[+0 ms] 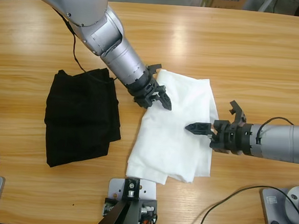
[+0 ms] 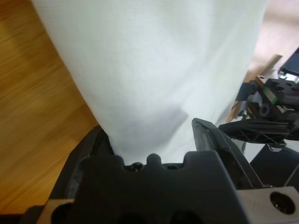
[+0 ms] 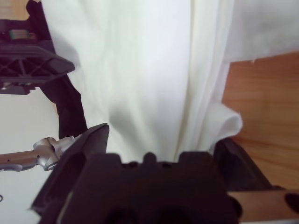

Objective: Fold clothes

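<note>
One of the two clothes is a white T-shirt [image 1: 173, 137], folded into a long shape in the middle of the table. My left gripper [image 1: 162, 87] reaches in from the upper left and is open astride the shirt's upper left edge. In the left wrist view the white fabric [image 2: 154, 70] runs down between the spread jaws of that gripper [image 2: 148, 126]. My right gripper [image 1: 211, 115] comes from the right and is open at the shirt's right edge. The cloth [image 3: 149, 84] lies between its jaws in the right wrist view [image 3: 163, 135].
A black folded garment [image 1: 82, 117] lies left of the shirt, a short gap away. A thin black cable [image 1: 74, 48] hangs beside the left arm. Bare wooden table [image 1: 221, 45] stretches behind and to the right. Cables [image 1: 235, 205] trail near the front right edge.
</note>
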### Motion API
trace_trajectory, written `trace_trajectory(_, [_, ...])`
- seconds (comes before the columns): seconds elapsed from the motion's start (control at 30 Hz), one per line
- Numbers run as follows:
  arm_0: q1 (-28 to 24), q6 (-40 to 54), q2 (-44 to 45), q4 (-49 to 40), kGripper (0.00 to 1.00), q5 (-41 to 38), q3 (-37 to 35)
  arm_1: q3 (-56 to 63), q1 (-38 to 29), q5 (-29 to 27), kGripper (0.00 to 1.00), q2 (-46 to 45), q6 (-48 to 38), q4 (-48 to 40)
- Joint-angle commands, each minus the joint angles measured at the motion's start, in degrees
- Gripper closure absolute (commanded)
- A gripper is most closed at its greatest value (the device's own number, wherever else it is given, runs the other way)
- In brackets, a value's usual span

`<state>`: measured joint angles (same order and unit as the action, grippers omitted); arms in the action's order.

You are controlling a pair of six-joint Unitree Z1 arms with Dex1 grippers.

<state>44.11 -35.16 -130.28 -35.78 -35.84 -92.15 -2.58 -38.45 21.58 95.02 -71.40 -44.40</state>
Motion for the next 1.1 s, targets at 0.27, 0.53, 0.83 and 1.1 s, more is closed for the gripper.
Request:
trace_trajectory(0.27, [2.4,1.5,-1.9,9.0,0.796,-6.1,3.2,2.0,-0.8,-0.6,0.65,5.1,-0.4,-1.3])
trace_trajectory(0.53, [2.7,0.1,-2.1,13.2,0.934,-10.0,4.9,2.0,-0.8,-0.1,0.834,5.4,0.4,-1.9])
trace_trajectory(0.83, [2.7,1.2,-0.8,13.1,1.0,-10.0,8.5,1.4,-0.8,0.4,1.0,3.7,6.5,-3.5])
trace_trajectory(1.1, [2.4,1.0,4.6,12.5,1.0,-2.6,9.1,-7.3,-0.8,1.7,1.0,-6.8,11.3,12.6])
